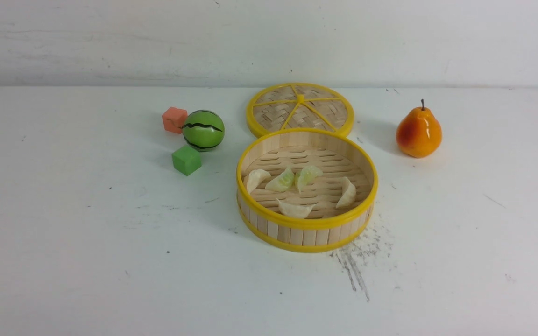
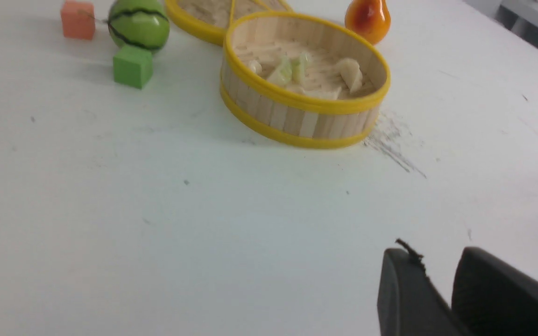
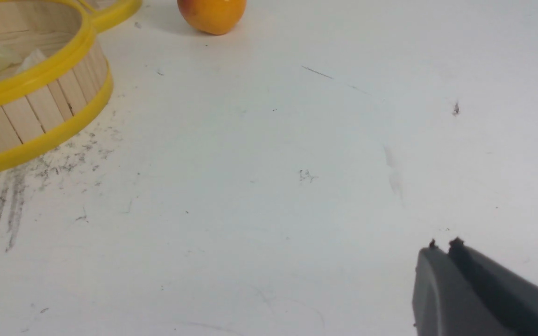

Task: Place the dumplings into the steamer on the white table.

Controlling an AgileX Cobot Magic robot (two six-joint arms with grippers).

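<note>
Looks like all five little crescent dumplings (image 1: 295, 209), cream and pale green, are sitting in the round yellow-rimmed bamboo steamer (image 1: 307, 236), spread on its slats, presumably for steaming. Left gripper (image 2: 435, 254) has its fingers slightly apart, right gripper's (image 3: 444, 245) are nearly together, neither holding anything, so I'd guess the job's done.
</note>
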